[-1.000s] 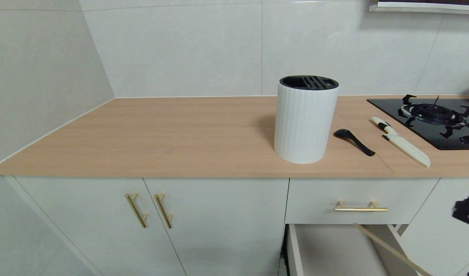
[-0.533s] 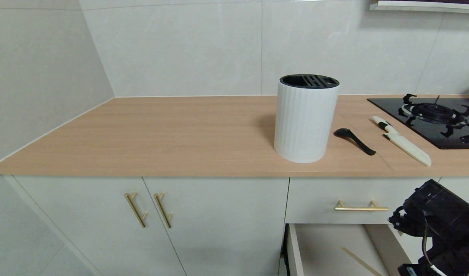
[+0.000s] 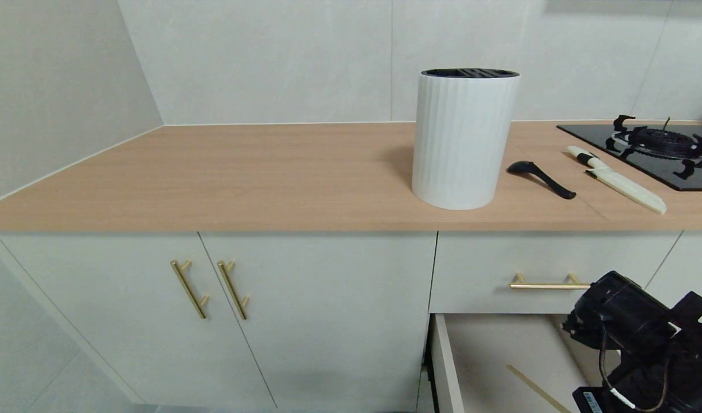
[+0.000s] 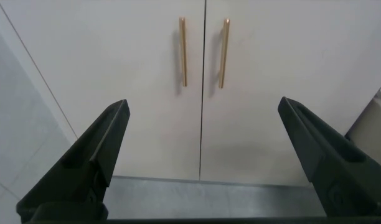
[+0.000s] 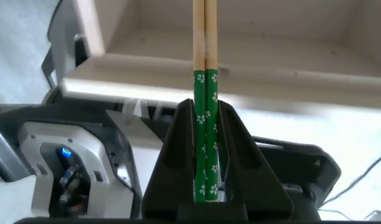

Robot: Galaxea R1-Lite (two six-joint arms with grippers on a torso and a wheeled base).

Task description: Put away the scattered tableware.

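A pair of wooden chopsticks (image 5: 205, 37) with green flowered ends is clamped upright in my right gripper (image 5: 205, 109), which is shut on them. In the head view one chopstick (image 3: 537, 389) slants over the open drawer (image 3: 443, 367) below the counter, beside my right arm (image 3: 626, 327). On the counter stand a white ribbed holder (image 3: 464, 140) with a black slotted top, a black spoon (image 3: 539, 177) and a cream-bladed knife (image 3: 620, 186) to its right. My left gripper (image 4: 203, 106) is open, low in front of the cabinet doors (image 4: 203, 124).
A black gas hob (image 3: 660, 150) lies at the counter's far right. A shut drawer with a gold handle (image 3: 549, 284) sits above the open one. Two gold door handles (image 3: 207, 289) stick out from the left cabinet. Tiled walls close the back and left.
The head camera has dropped lower, so the counter looks flatter. My right arm came into view at the lower right, and the chopsticks moved down and inward over the open drawer.
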